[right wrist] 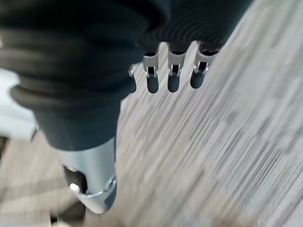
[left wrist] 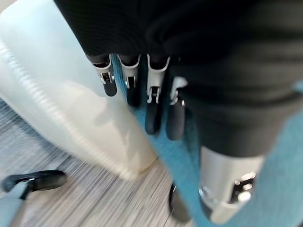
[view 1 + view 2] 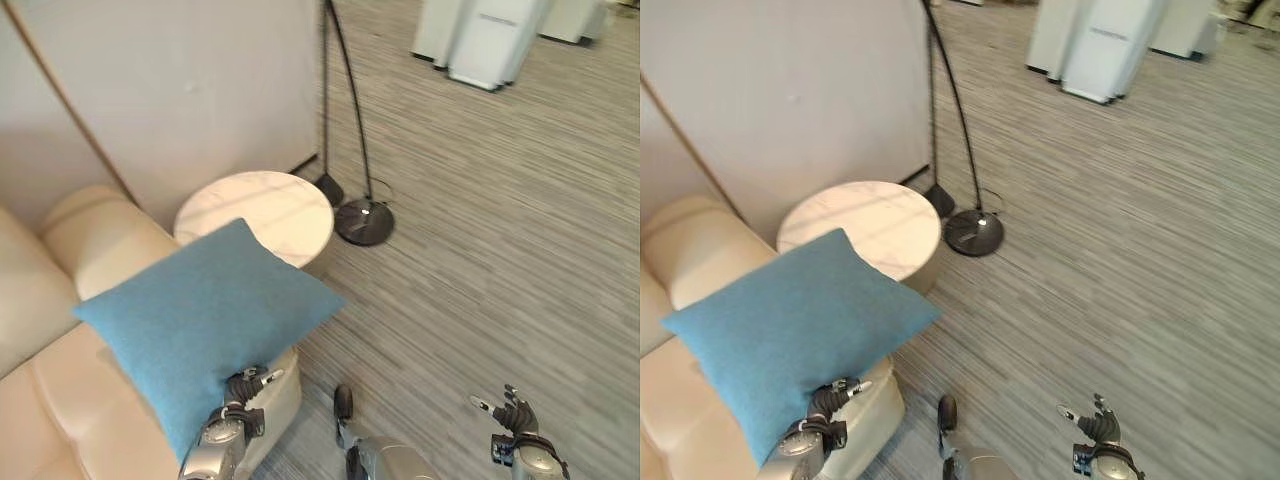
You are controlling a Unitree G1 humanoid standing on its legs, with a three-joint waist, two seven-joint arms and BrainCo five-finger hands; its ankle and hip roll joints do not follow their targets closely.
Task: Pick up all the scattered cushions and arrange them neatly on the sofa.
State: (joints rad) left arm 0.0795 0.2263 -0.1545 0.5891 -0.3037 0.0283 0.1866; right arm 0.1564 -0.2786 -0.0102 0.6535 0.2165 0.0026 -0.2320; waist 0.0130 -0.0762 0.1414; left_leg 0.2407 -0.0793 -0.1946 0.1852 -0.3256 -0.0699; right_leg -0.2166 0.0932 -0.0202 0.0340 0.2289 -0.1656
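Over the cream sofa, at its arm end beside the round marble-top side table, our left hand is at the lower edge of the blue cushion, not holding it. Well away from the sofa, our right hand hangs above the striped floor with its fingers relaxed, apart and empty.

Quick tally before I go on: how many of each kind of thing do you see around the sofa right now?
Blue cushion, lying on the sofa: 1
Cream sofa: 1
Round marble-top side table: 1
Black arc floor lamp: 1
White cabinets in the background: count unclear
Total counted: 4
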